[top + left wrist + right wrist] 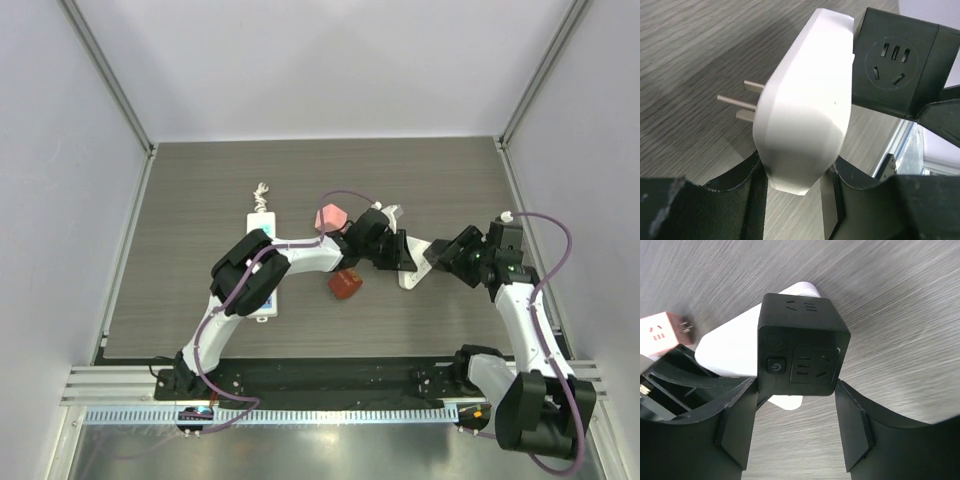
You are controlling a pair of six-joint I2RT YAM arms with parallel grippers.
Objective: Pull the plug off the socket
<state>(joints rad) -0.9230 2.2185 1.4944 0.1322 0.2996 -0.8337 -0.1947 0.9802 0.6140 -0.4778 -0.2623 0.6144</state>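
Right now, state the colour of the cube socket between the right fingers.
Black cube socket, best seen in right wrist view.

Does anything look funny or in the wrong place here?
Yes. The white plug has its three metal prongs sticking out bare. They point away from the black socket cube, which is pressed against the plug's other side. Whether the two are joined there is hidden.

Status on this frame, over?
Left claw shut on white adapter, right claw shut on black cube. Adapter prongs bare; cube against its far face, joint unseen. Pink cube aside, not in the way.
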